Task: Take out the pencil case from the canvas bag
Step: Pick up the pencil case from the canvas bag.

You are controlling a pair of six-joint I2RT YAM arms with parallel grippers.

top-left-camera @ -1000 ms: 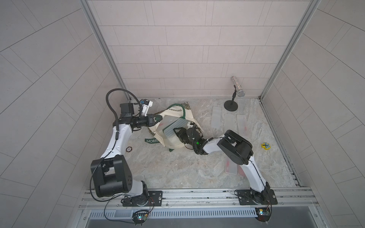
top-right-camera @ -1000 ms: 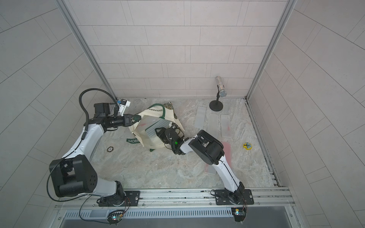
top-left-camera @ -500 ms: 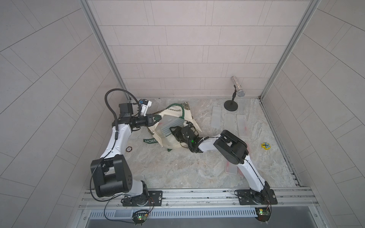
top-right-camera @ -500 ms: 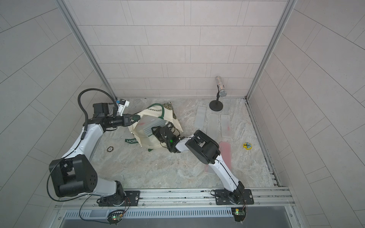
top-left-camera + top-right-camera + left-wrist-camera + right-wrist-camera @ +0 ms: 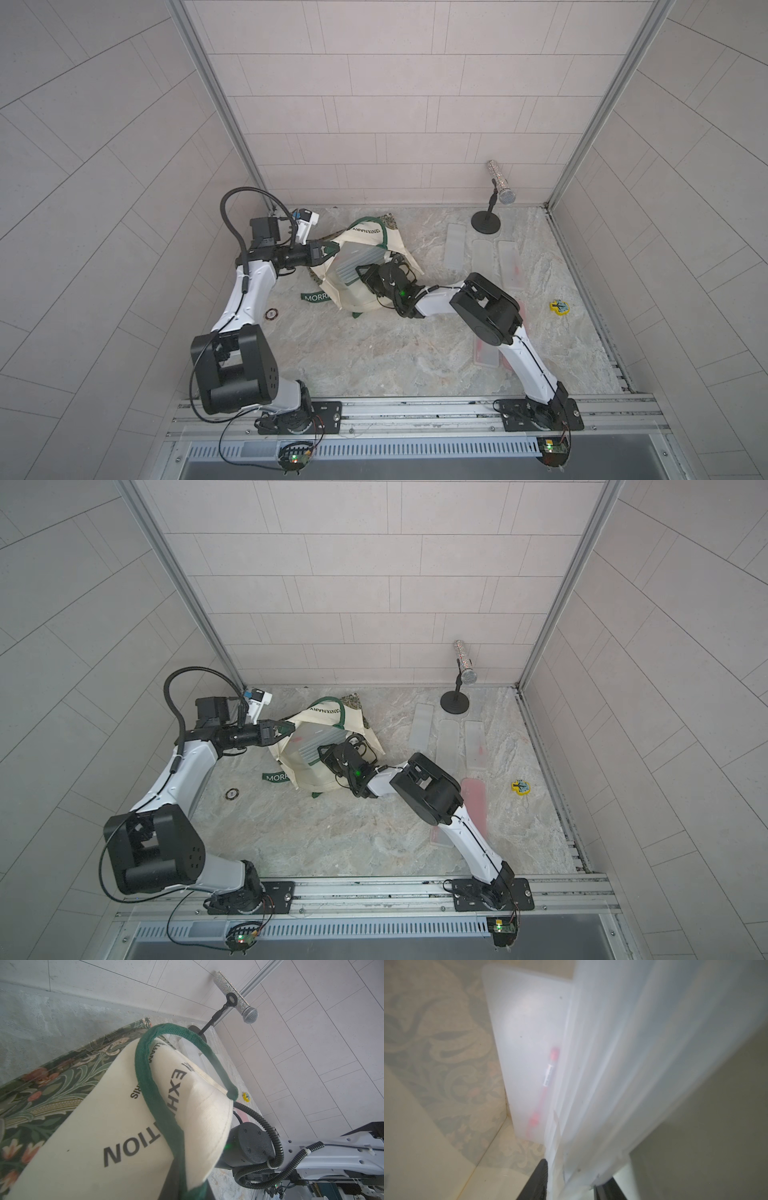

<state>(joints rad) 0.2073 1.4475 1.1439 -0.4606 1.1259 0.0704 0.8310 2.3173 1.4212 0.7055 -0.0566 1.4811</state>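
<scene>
Left claw (image 5: 328,251) pinches the canvas bag (image 5: 362,232) at its nine o'clock edge, evidently to keep the mouth agape. Right claw (image 5: 569,1184) straddles the pencil case (image 5: 352,266) inside the mouth, entering from four o'clock. Clamped or not, cannot tell.

Your canvas bag (image 5: 83,1136) is matt cream woven cloth, and its green strap (image 5: 145,1076) looks coarser and fuzzy. The pencil case (image 5: 529,1032) is smooth, frosted, translucent plastic. You also see a glittery microphone (image 5: 225,984) with a metal mesh head and a matt, marbled desk (image 5: 374,353).
</scene>
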